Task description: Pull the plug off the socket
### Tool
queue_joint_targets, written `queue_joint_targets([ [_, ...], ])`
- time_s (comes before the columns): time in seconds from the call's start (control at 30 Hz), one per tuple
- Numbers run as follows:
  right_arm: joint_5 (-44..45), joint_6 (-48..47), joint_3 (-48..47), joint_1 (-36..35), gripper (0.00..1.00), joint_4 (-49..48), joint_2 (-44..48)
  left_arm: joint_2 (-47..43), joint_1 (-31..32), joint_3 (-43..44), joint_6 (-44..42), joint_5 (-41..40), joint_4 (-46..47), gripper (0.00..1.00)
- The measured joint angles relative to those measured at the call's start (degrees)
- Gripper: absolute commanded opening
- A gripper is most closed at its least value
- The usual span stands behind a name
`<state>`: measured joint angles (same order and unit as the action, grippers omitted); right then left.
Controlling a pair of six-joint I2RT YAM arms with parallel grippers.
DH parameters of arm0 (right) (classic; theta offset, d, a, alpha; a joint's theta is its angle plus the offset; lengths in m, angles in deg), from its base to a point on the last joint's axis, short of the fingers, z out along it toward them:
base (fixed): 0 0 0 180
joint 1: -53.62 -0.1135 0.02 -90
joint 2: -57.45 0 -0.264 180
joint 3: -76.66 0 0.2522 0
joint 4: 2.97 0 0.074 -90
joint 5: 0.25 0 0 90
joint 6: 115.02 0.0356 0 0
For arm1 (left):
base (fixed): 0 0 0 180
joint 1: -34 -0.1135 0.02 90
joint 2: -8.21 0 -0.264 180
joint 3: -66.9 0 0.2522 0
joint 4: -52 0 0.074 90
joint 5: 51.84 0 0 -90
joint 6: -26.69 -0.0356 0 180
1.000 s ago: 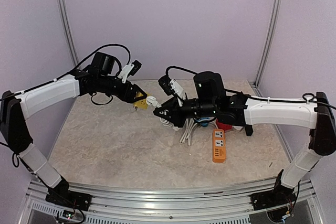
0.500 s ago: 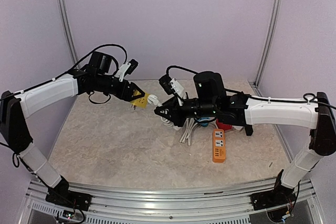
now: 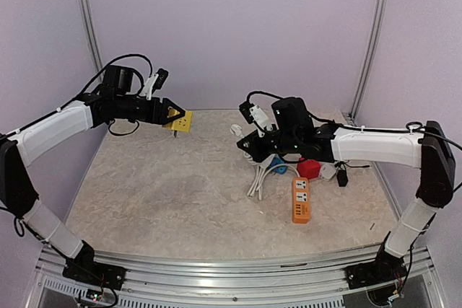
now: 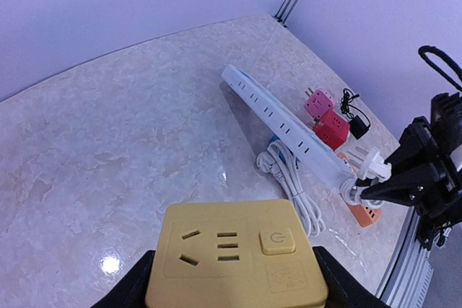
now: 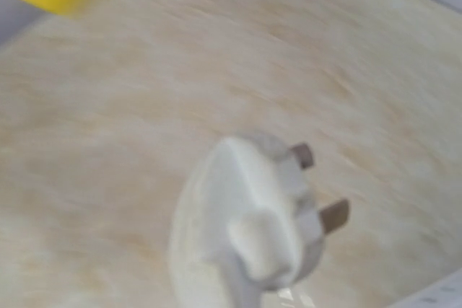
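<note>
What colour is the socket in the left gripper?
The socket is yellow, clearest in the left wrist view.

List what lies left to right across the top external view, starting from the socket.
yellow socket → white plug → coiled white cable → red cube adapter → black charger. The orange power strip sits under the red cube adapter's span, so it is left out.

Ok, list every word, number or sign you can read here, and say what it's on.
Power symbol: on the button of the yellow socket.
Embossed mark under that button: too faint to read.
Orange power strip: printed marks too small to read.
White plug: no text visible.
No readable words or numbers anywhere.
</note>
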<state>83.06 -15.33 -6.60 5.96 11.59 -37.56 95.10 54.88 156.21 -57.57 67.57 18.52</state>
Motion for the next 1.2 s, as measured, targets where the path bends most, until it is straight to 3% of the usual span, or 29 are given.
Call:
queue_joint_targets([
  [0.5,0.22,-2.32,-9.94,5.33,0.01,1.22,-17.35,-0.17,-0.59,-0.15,2.21,1.2,0.13,0.05],
  [0.83,-0.92,-1.7,-11.47,6.86,0.53,2.58,-20.26,3.32,-0.59,-0.11,3.56,1.88,-0.44,0.05],
  [1.2,-2.6,-0.96,-11.19,6.86,0.86,1.42,-20.33,5.38,-0.59,0.02,5.31,2.1,-1.6,0.09],
])
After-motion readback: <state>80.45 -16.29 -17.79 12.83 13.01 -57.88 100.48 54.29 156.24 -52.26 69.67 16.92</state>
